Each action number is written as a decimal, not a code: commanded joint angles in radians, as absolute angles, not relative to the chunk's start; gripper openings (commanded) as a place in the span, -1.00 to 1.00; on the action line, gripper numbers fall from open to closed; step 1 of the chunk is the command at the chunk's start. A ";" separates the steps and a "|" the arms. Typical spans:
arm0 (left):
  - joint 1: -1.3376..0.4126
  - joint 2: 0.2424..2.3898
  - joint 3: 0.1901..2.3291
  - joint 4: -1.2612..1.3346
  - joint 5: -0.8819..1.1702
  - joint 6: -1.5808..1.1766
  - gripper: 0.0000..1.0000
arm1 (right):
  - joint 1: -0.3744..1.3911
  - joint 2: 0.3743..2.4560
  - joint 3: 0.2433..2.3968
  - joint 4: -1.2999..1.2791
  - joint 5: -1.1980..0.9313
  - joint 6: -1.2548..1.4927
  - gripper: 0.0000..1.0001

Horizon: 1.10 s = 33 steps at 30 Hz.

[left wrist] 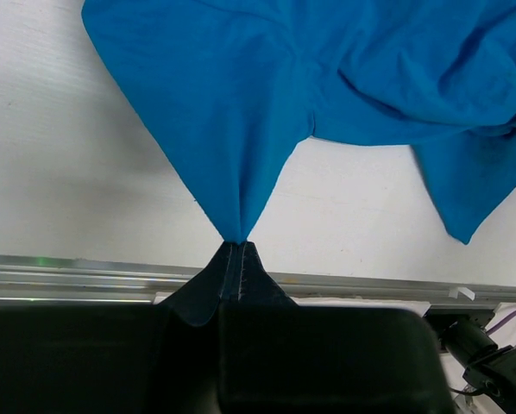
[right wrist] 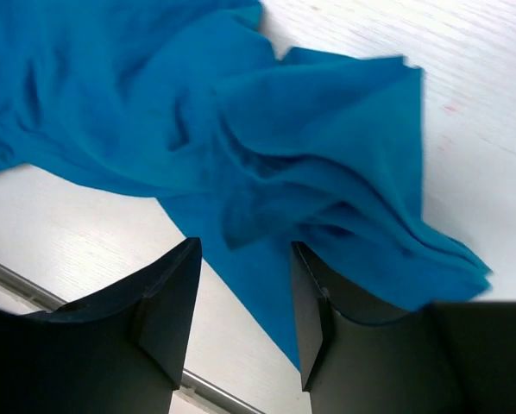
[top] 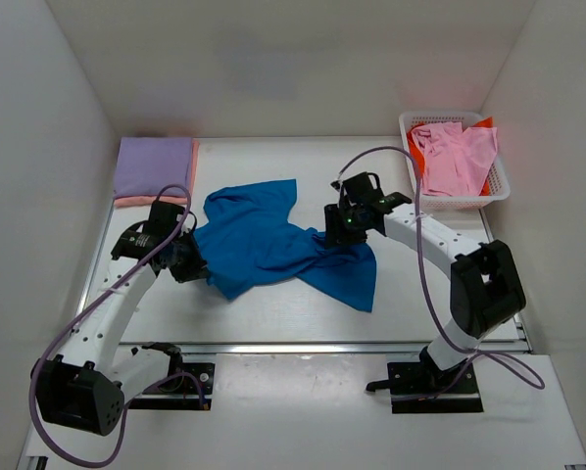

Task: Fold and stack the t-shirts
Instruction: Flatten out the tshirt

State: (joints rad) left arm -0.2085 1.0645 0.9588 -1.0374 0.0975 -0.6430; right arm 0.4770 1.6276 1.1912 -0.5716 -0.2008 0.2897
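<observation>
**A:** The blue shirt (top: 273, 245) lies crumpled in the middle of the tabletop (top: 420, 294), and the left claw (left wrist: 239, 259) is closed on a corner of it. You can see the cloth fanning out tight from the pinch.

**B:** Over on the right, the right claw (right wrist: 245, 293) is partly open, with a bunched wad of that same shirt under its fingers. From the wrist view I can't tell whether it's touching the cloth yet.

**A:** So I'd say the step here is spreading it flat before any fold. What makes that go well?

**B:** The right side wants a single edge, not that pile of pleats. If it bites several layers, the shirt will open twisted. Come down on the outermost hem at the near right, close firmly, then draw the two arms apart, low over the tabletop.

**A:** And the left?

**B:** It should hold what it has. That pinch looks small, so a hard tug could slip it free.

**A:** As for progress, a folded lavender shirt (top: 154, 166) sits at the far left on top of a salmon shirt (top: 136, 202).

**B:** And the basket (top: 499, 186) at the far right holds a pink shirt (top: 455, 157), with an orange-red shirt (top: 484, 123) peeking out behind it. There's plenty left to do.
</observation>
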 commanded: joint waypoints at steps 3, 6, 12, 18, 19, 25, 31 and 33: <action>-0.193 1.051 0.968 -1.043 0.121 -0.627 -1.00 | 0.517 1.695 1.276 -0.558 -0.201 0.262 -0.12; -0.187 1.045 0.960 -1.045 0.127 -0.630 -1.00 | 0.540 1.739 1.308 -0.597 -0.170 0.259 -0.14; -0.176 1.032 0.945 -1.043 0.144 -0.630 -1.00 | 0.563 1.798 1.339 -0.666 -0.147 0.233 -0.17; -0.170 1.032 0.945 -1.023 0.149 -0.643 -1.00 | 0.571 1.864 1.436 -0.761 -0.181 0.206 -0.99; -0.163 1.034 0.959 -1.028 0.149 -0.640 -1.00 | 0.578 1.861 1.475 -0.788 -0.183 0.203 -1.00; -0.161 1.098 1.092 -0.997 0.141 -0.649 -1.00 | 0.497 1.807 1.663 -0.865 -0.173 0.230 -1.00; -0.141 1.121 1.189 -0.994 0.120 -0.660 -1.00 | 0.411 1.695 1.781 -0.899 -0.161 0.236 -0.99; -0.129 1.161 1.308 -0.993 0.083 -0.641 -1.00 | 0.376 1.651 1.802 -0.887 -0.161 0.239 -1.00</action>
State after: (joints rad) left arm -0.1490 1.1389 1.1648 -1.0229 0.1219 -0.6537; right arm 0.4183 1.7615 1.7462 -0.8799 -0.1654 0.2291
